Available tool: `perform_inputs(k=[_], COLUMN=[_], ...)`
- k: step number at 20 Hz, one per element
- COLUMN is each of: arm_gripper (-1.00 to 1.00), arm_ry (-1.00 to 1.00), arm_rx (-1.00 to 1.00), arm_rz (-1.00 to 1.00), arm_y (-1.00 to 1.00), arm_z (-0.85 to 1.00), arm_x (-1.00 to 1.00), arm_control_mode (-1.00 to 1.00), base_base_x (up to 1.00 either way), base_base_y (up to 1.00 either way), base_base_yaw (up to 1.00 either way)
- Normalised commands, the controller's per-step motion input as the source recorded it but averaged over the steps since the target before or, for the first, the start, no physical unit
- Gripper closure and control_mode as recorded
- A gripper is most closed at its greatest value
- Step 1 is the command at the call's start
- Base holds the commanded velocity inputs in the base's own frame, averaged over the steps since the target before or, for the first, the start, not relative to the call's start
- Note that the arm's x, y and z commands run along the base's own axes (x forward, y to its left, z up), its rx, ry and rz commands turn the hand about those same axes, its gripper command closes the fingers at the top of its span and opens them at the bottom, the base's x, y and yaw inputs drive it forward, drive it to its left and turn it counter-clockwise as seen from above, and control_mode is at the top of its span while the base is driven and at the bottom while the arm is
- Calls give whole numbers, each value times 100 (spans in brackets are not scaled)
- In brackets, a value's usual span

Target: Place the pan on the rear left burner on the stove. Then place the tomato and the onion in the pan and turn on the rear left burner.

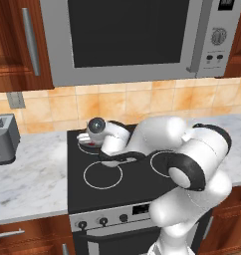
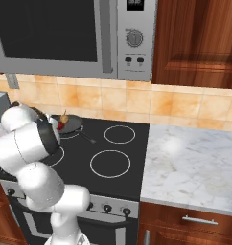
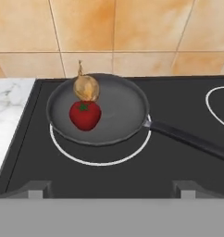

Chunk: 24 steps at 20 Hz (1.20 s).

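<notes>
- No brand, label or legible writing anywhere; microwave [image 2: 75,36] display above the stove [image 3: 132,171] too small to read, likewise the marks around its dial.
- Pan [image 3: 97,111] resting on the stove's rear left burner [image 3: 100,159], bowl shifted slightly toward the tiled wall [image 3: 114,32], so the white ring peeks out along the near edge and at the handle side.
- Pan's long axis set by its thin black handle [image 3: 188,139]: in the hand view running from the bowl's right rim out to the right and a little toward the camera, across the black glass toward the neighbouring rear ring.
- In the right base view, same handle pointing right and forward from the pan, toward the middle of the stove.
- Tomato [image 3: 85,115] inside the pan, left of its centre, green stem spot facing up.
- Onion [image 3: 86,88] inside the pan too, touching the tomato on the wall side, thin stalk tip pointing up toward the wall.
- Gripper [image 1: 85,139] over the stove's rear left corner in the left base view, just beside the pan.
- Two grey fingertips [image 3: 40,189] seen well apart at the bottom of the hand view, spread wide, nothing between them, short of the pan.
- Silver front panel with black knobs [image 2: 107,208] along the stove's near edge.
</notes>
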Motion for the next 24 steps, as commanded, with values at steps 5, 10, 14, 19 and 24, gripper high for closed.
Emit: perform_inputs(k=[5,10,14,19,24], arm_gripper=[-100,-100,-100,-100,-100], arm_ry=[-7,-15,-21,-21,-16], arm_rx=[0,-3,-6,-5,-4], arm_rz=[-9,-5,0,0,0], arm_y=[1,7,9,4,2], arm_z=[61,43,21,2,0], arm_x=[-75,-76,-79,-79,-68], arm_control_mode=[-100,-100,-100,-100,-100], base_base_x=[0,0,0,0,0], base_base_y=[0,0,0,0,0], base_base_yaw=[0,0,0,0,0])
